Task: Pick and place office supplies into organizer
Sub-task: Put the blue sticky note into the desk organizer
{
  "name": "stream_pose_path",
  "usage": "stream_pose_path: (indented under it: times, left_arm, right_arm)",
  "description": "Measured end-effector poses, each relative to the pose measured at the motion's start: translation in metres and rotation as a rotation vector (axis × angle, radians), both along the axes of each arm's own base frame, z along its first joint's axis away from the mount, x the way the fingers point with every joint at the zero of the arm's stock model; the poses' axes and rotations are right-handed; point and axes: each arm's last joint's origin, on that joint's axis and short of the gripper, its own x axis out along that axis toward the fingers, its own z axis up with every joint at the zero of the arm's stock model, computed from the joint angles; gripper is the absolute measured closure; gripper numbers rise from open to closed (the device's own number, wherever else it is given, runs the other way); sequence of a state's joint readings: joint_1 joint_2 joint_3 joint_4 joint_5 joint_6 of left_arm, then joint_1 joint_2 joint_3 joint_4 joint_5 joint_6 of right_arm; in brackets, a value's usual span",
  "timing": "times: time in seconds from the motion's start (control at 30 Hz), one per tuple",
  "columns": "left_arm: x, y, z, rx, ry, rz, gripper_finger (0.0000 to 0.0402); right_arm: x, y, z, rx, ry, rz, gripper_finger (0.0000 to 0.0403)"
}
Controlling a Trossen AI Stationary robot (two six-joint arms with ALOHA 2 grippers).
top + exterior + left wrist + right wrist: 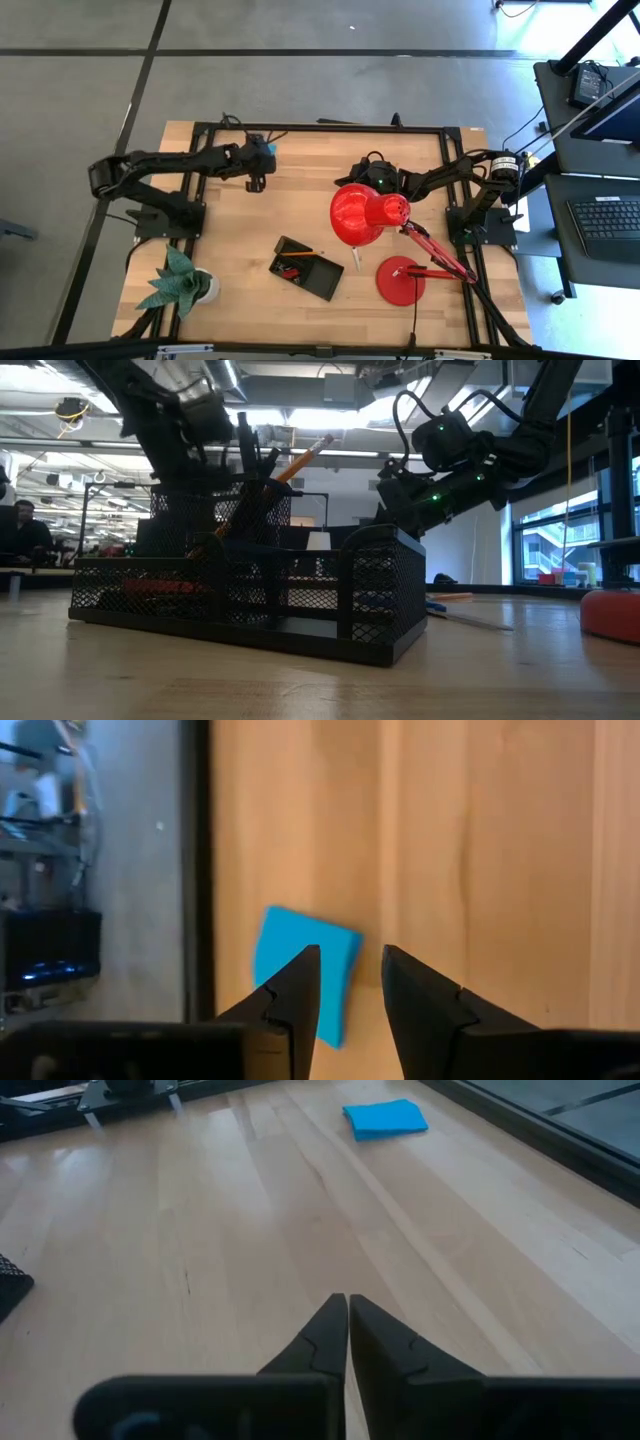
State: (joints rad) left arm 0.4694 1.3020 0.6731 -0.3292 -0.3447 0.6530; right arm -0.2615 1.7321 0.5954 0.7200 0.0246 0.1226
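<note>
A blue sticky-note pad lies flat on the table close to the far edge. My left gripper hovers over it, slanting down. Its fingers stand open, with the pad just beyond and partly behind one fingertip. The black mesh organizer sits near the table's middle front, and a pencil leans out of its tall cup. My right gripper waits shut above bare wood just behind the lamp shade, pointing toward the pad.
A red desk lamp stands at the right, with its shade over the table's middle and its round base near the front. A green paper plant stands at the front left. A thin loose item lies beside the organizer. A black frame rail runs along the far edge.
</note>
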Motion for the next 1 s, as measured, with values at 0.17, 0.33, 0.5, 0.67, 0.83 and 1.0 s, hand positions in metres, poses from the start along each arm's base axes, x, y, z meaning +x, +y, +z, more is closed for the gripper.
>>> stream_pose_path:
  times: [0.17, 0.33, 0.5, 0.67, 0.83, 1.0]
  left_arm:
    - [0.005, 0.003, -0.023, -0.029, 0.121, 0.004, 0.0279]
    - [0.007, 0.007, -0.039, 0.014, 0.211, 0.07, 0.025]
    - [0.011, 0.01, -0.047, 0.037, 0.222, 0.09, 0.0234]
    - [0.015, 0.013, -0.055, 0.041, 0.224, 0.088, 0.0235]
    - [0.016, 0.017, -0.067, 0.103, 0.305, 0.124, 0.0236]
    - [0.019, 0.02, -0.076, 0.176, 0.35, 0.153, 0.0239]
  right_arm:
    - [0.0, 0.0, 0.0, -0.024, 0.011, 0.011, 0.0382]
    - [0.0, 0.0, -0.001, -0.03, 0.016, 0.014, 0.0382]
    - [0.0, 0.0, -0.001, -0.045, 0.022, 0.022, 0.0382]
    - [0.0, 0.0, -0.001, -0.045, 0.022, 0.021, 0.0382]
    - [0.0, 0.0, -0.001, -0.045, 0.022, 0.021, 0.0382]
    - [0.0, 0.0, -0.001, -0.045, 0.024, 0.021, 0.0382]
